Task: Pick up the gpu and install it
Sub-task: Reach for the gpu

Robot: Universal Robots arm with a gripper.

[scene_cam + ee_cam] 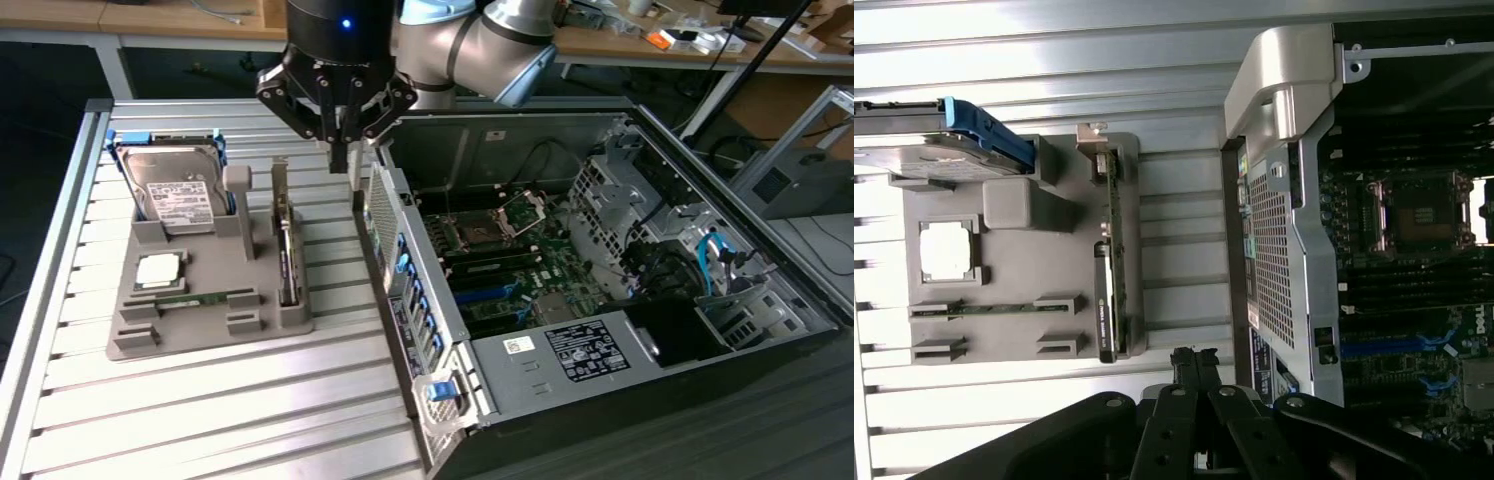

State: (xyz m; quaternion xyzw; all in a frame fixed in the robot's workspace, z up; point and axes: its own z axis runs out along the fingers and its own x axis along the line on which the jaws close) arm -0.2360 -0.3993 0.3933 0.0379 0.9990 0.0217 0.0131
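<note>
Thin flat gpu (284, 250), blocky grey holder (187, 330), black pincer (350, 162) closed

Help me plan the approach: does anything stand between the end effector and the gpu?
Nothing visible does. The end effector, shut and empty, hangs above the table strip between the gray holder and the computer case; the gpu stands on edge in the holder's nearest slot, top edge uncovered.

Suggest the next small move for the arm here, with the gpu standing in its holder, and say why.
Probably shift the gripper toward the exterior view's left until it is above the gpu. The card stands on edge in the grey holder, untouched, while the shut, empty gripper hangs over the gap between holder and computer case.
</note>
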